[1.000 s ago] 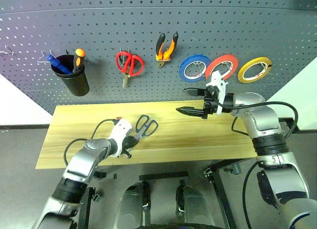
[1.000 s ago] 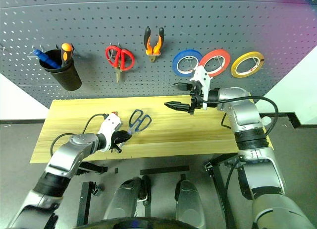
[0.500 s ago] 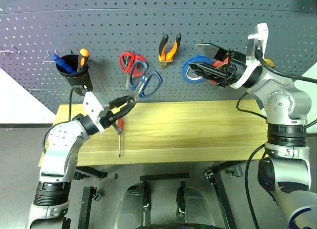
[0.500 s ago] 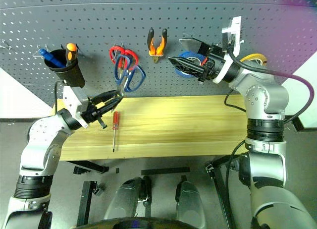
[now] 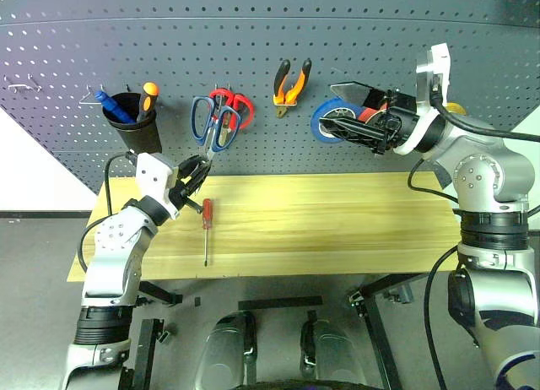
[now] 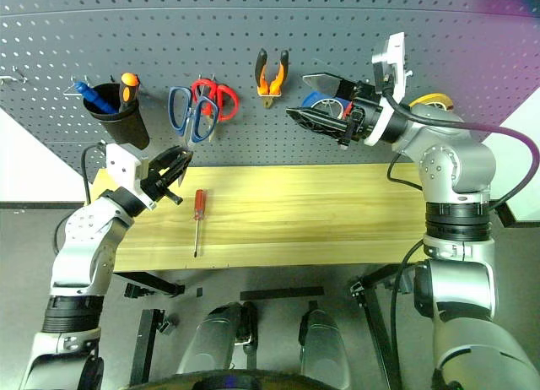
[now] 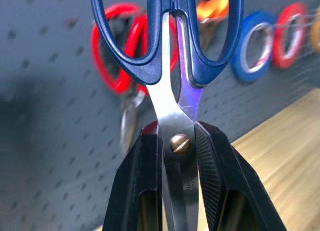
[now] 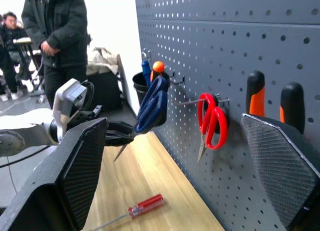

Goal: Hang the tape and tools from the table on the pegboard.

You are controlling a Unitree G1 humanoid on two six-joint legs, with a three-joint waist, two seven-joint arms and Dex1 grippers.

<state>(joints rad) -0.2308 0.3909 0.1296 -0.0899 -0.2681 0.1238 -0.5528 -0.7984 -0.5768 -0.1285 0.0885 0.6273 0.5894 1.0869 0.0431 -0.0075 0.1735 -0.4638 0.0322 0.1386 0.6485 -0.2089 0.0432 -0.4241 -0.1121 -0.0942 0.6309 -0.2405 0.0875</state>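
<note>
I have the left gripper (image 5: 201, 167) pinched on the blades of the scissors (image 5: 206, 127), right at the pivot screw, with both black fingers (image 7: 142, 181) pressed against the steel. The scissors stand nearly upright, their dark handles raised in front of the pegboard (image 5: 253, 69), just left of the red-handled scissors (image 5: 234, 105) hanging there and partly overlapping them. From the head views I cannot tell whether the handles touch a hook or the board.

My right gripper (image 5: 359, 111) sits high on the other side, its jaws spread wide and holding nothing. It hangs in front of the blue tape roll (image 5: 331, 120) and the red roll (image 5: 371, 114), covering part of both. The yellow tape (image 6: 432, 100) peeks out behind the right wrist, already on the board. The pliers (image 5: 289, 84) with orange-and-black handles hang between the red scissors and the blue roll.

The red-handled screwdriver (image 5: 206, 227) lies flat on the table (image 5: 337, 230), just below and beside my left gripper, untouched. A black cup (image 5: 135, 124) holding blue and orange screwdrivers hangs to the left of the raised scissors. In the right wrist view a person in a dark coat (image 8: 55, 31) stands beyond the table's far end.
</note>
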